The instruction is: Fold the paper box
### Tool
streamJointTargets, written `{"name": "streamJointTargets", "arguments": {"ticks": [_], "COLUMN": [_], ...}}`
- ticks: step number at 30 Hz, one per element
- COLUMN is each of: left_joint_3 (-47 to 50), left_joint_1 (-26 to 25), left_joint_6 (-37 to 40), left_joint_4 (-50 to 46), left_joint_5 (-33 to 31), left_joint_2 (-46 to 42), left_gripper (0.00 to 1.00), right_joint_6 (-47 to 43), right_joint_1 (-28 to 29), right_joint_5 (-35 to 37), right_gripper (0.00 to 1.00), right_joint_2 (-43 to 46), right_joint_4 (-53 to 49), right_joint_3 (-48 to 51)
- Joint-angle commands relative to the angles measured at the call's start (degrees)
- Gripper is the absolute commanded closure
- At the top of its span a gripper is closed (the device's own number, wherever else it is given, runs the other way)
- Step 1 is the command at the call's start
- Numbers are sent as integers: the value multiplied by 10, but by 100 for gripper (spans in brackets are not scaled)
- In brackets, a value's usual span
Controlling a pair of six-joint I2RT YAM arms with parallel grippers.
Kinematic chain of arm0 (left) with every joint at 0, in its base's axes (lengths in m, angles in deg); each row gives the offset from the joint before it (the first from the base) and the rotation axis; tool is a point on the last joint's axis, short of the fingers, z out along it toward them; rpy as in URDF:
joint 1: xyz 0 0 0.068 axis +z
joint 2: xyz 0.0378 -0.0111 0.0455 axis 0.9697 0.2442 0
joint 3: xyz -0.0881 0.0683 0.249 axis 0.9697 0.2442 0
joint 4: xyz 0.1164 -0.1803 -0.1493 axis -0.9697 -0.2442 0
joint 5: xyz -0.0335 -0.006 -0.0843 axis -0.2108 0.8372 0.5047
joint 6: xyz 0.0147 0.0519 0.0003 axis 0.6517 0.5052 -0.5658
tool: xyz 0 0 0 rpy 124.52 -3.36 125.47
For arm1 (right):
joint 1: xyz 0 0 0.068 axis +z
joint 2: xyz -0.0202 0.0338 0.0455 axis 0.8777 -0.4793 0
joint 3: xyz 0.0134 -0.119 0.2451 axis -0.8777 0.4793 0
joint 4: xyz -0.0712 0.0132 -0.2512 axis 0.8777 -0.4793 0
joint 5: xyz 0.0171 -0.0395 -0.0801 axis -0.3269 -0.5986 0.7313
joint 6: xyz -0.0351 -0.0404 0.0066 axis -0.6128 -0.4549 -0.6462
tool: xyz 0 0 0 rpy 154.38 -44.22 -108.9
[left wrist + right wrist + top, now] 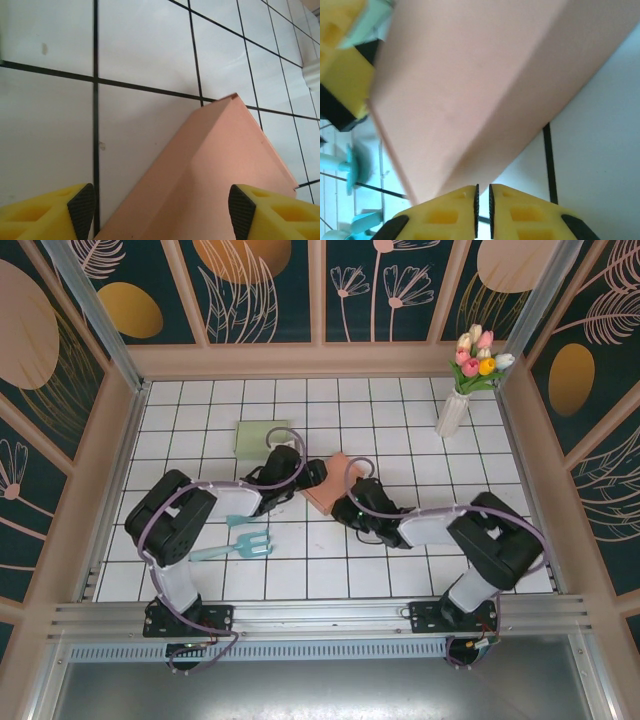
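The pink paper box point(328, 493) lies on the white tiled table point(200, 410) between both arms. My left gripper point(312, 478) is at its left side. In the left wrist view this gripper point(162, 212) stands open, and the box point(225, 165) with its creased flap runs into the wide gap between the fingers. My right gripper point(345, 508) sits at the box's near right edge. In the right wrist view its jaws point(482, 210) stand a thin slit apart with nothing between them, just below the box point(470, 85).
A pale green card point(262, 437) lies behind the left gripper. A teal garden fork point(235, 545) rests near the left arm's elbow. A white vase of tulips point(465, 390) stands at the back right. Wooden walls fence the table.
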Motion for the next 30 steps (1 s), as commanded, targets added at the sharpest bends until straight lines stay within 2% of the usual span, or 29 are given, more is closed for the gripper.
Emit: {"name": "streamJointTargets", "arguments": {"ticks": [1, 3, 5, 7, 9, 11, 15, 24, 30], "left_joint_3": [0, 34, 66, 104, 140, 160, 186, 164, 139], "left_joint_1": [6, 6, 6, 2, -11, -32, -59, -66, -66], "left_joint_6": [8, 1, -11, -31, -57, -69, -94, -112, -117], "left_joint_4": [-44, -31, -19, 14, 53, 69, 107, 144, 152], "left_joint_5": [-54, -63, -56, -28, -9, -16, -10, 19, 25], "left_joint_2": [-70, -103, -127, -145, -157, -164, -161, -94, -65], "left_gripper": [26, 26, 27, 27, 27, 27, 27, 28, 28], "right_joint_6": [-70, -111, -154, -202, -251, -275, -317, -367, -382], "right_joint_1": [0, -5, -24, -61, -111, -128, -132, -132, -141], "right_joint_5": [119, 176, 196, 175, 110, 75, 69, -5, 3], "right_gripper": [60, 41, 30, 23, 22, 22, 21, 22, 23], "right_joint_2": [87, 129, 152, 153, 132, 102, 43, -80, -129], "right_joint_4": [-106, -174, -213, -230, -226, -233, -206, -177, -187], "right_joint_3": [-6, -24, -45, -71, -97, -127, -163, -239, -266]}}
